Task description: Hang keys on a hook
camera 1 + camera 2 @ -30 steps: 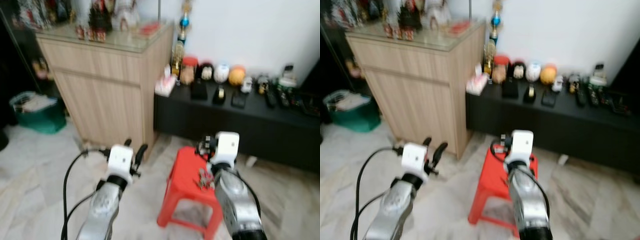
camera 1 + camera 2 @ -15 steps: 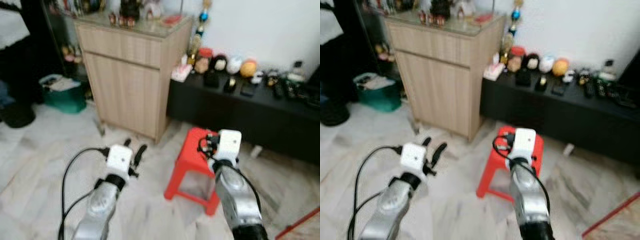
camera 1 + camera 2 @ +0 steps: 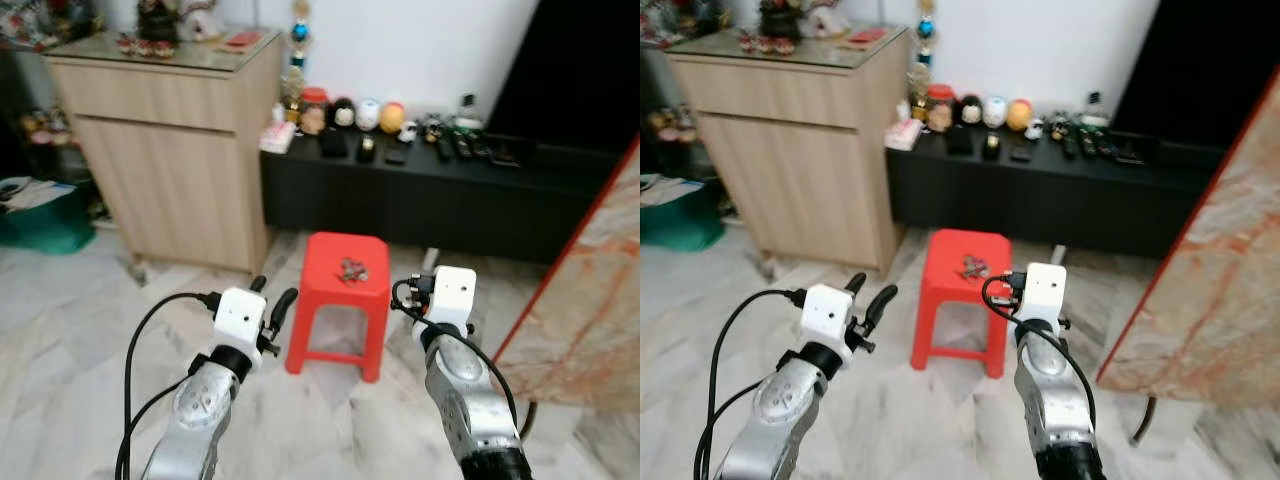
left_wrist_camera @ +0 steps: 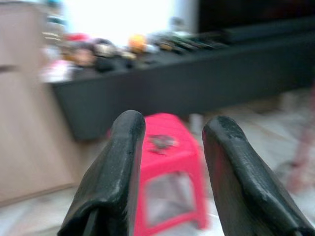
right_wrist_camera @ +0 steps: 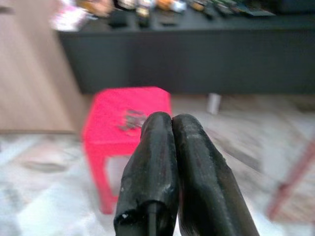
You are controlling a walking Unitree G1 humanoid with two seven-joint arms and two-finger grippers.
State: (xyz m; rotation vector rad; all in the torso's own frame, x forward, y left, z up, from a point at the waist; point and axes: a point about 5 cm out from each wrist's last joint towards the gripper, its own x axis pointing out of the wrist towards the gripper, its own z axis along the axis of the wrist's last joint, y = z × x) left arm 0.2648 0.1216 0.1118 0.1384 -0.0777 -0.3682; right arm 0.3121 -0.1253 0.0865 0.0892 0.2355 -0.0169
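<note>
A small bunch of keys (image 3: 353, 269) lies on top of a red plastic stool (image 3: 335, 305) on the floor ahead, between my two raised arms. My left gripper (image 3: 271, 293) hovers short of the stool and to its left, with its fingers (image 4: 125, 147) open and nothing between them; the left wrist view looks through them at the keys (image 4: 160, 142). My right gripper (image 5: 172, 121) is shut and empty, held short of the stool (image 5: 106, 125) and to its right. In the right wrist view the keys (image 5: 130, 119) lie just beyond the fingertips.
A light wooden cabinet (image 3: 165, 150) stands at the left against the wall. Behind the stool runs a low black bench (image 3: 430, 205) carrying figurines and remotes. A marble slab (image 3: 590, 300) leans at the right, and a green bin (image 3: 40, 215) sits far left.
The whole view has shifted and sharpened, so the camera has moved; the stool now sits centred and farther ahead, and the marble slab shows at the right. Both arms have moved along with the camera.
</note>
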